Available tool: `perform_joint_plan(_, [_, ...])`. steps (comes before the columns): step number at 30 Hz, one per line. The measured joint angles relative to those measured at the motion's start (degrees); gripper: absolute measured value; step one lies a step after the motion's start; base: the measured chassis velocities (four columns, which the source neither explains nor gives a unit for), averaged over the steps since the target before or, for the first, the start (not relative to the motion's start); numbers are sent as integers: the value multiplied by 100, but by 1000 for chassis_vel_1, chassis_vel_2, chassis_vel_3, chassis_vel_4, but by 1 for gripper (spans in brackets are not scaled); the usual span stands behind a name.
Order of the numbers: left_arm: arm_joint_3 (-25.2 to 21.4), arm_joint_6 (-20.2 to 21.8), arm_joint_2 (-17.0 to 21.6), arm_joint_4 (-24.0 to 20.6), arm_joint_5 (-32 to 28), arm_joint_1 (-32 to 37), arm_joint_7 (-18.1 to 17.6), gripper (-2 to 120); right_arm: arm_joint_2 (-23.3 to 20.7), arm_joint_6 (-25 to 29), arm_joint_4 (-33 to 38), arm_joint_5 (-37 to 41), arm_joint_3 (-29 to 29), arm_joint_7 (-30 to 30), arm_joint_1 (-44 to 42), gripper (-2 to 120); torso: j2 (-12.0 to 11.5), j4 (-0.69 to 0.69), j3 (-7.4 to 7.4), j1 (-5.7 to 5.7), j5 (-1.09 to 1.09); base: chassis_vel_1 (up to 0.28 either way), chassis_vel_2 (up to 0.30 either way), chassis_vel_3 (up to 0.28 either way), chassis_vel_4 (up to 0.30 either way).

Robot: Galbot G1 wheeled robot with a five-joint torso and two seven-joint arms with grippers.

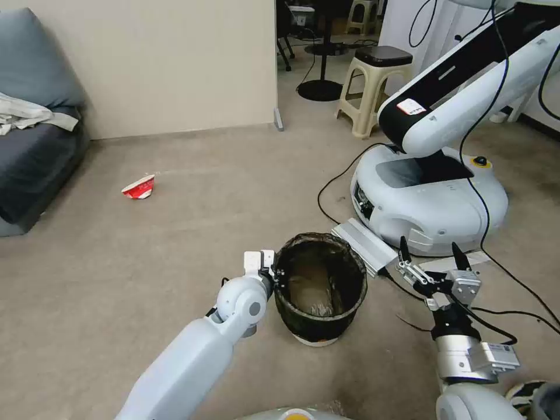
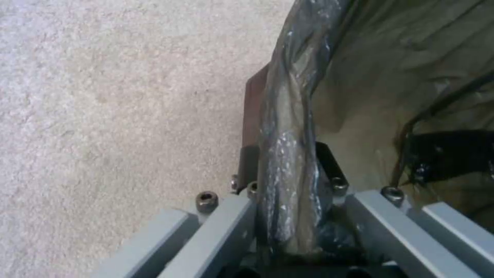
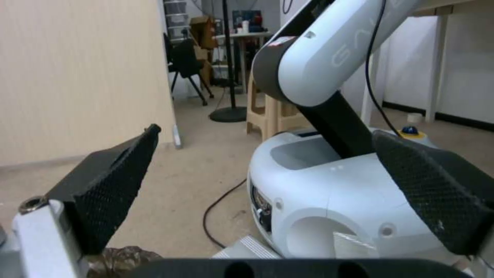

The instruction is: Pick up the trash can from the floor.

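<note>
The trash can, a small round bin lined with a dark bag, stands upright on the beige floor just in front of me. My left gripper is at the near-left part of its rim. In the left wrist view the left gripper is shut on the bagged rim of the trash can, one finger outside it and one inside. To the right of the can, my right gripper hangs open above the floor with nothing between its fingers. The right gripper points toward another robot.
Another white robot's base and arm stand close behind and right of the can, with a silver ribbed plate and black cables on the floor. A red-and-white crushed cup lies far left. A sofa and a stool stand farther off.
</note>
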Motion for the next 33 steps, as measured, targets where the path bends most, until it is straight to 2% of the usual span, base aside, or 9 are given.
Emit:
perform_joint_plan(9, [-207, 21, 84, -315, -247, 80, -136, 0, -1, 6, 43, -1, 1, 0, -32, 100, -1, 1, 1, 1, 1, 0, 0, 0, 0])
perform_joint_plan(17, [-275, 22, 106, -408, -332, 105, -168, 0, -6, 14, 54, -3, 6, 0, -41, 100, -1, 0, 0, 1, 1, 0, 0, 0, 0])
perform_joint_plan(21, [-482, 19, 178, -672, -528, 193, -209, 0, -39, 20, 76, -4, 9, 8, -67, 100, -1, 3, -1, 0, 4, 0, 0, 0, 0])
perform_joint_plan(33, [-862, 16, 347, -1046, -839, 370, -282, 0, -75, 22, 92, -6, 9, 20, -76, 100, -1, 2, -1, 1, 2, 0, 0, 0, 0])
